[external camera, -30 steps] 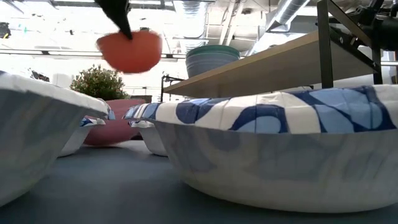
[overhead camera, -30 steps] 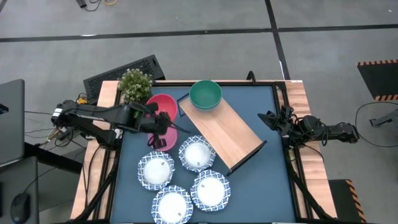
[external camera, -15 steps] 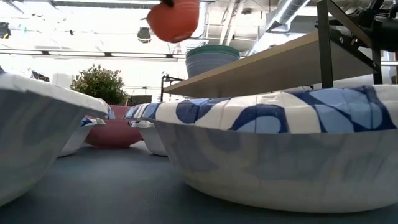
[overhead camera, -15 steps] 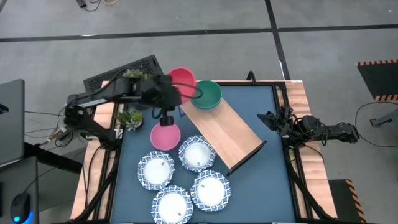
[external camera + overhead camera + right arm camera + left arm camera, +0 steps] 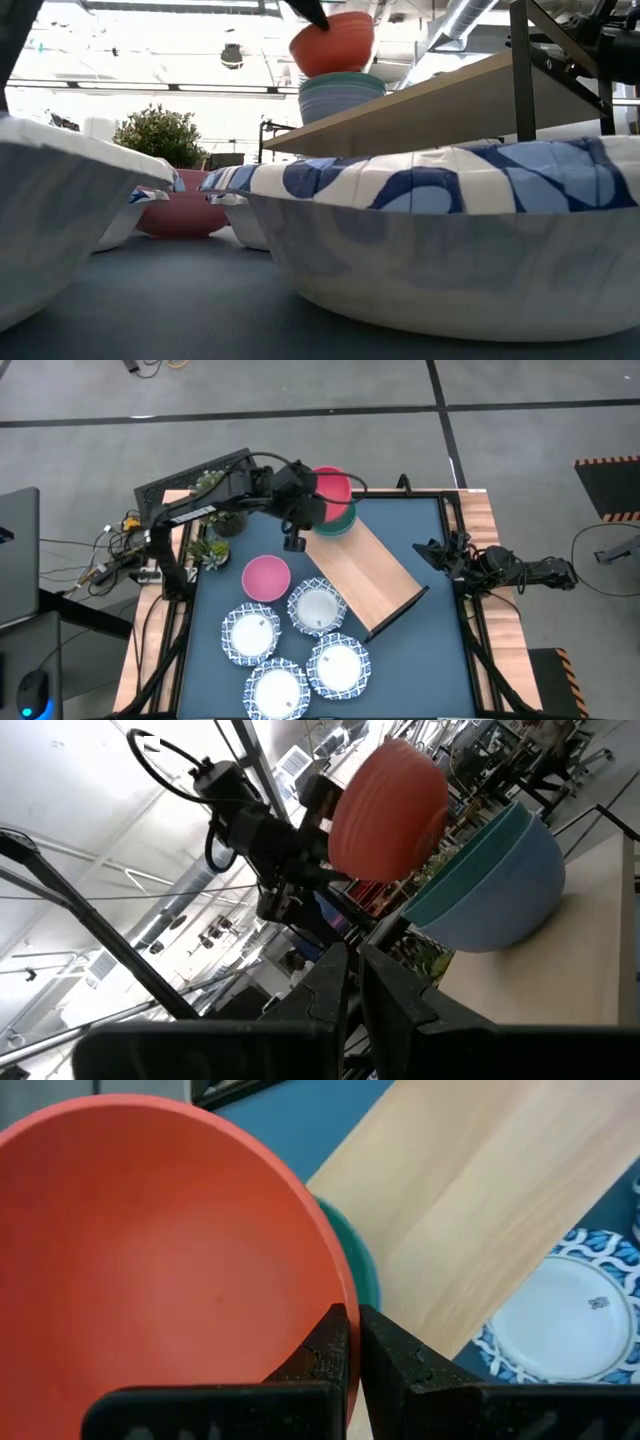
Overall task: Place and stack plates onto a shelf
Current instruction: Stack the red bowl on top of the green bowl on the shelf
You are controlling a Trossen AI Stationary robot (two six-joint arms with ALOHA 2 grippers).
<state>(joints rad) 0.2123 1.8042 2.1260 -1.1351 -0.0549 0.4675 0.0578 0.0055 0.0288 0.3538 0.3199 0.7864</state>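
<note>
- Red bowl [image 5: 331, 488] pinched by the rim in the left gripper [image 5: 305, 508], fingers closed on it, just above the green bowl [image 5: 343, 523] at the shelf's [image 5: 362, 574] eleven-o'clock end.
- Best lowered level and centred, then let go.
- Plates [image 5: 318, 607] clustered on the table [image 5: 430, 650], at seven o'clock from the shelf.
- Right gripper [image 5: 432, 551] slightly open, empty, parked at three o'clock.

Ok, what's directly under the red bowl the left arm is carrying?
The green bowl nested in a blue one, at the shelf's end. The red bowl covers most of the green bowl's inside.
</note>
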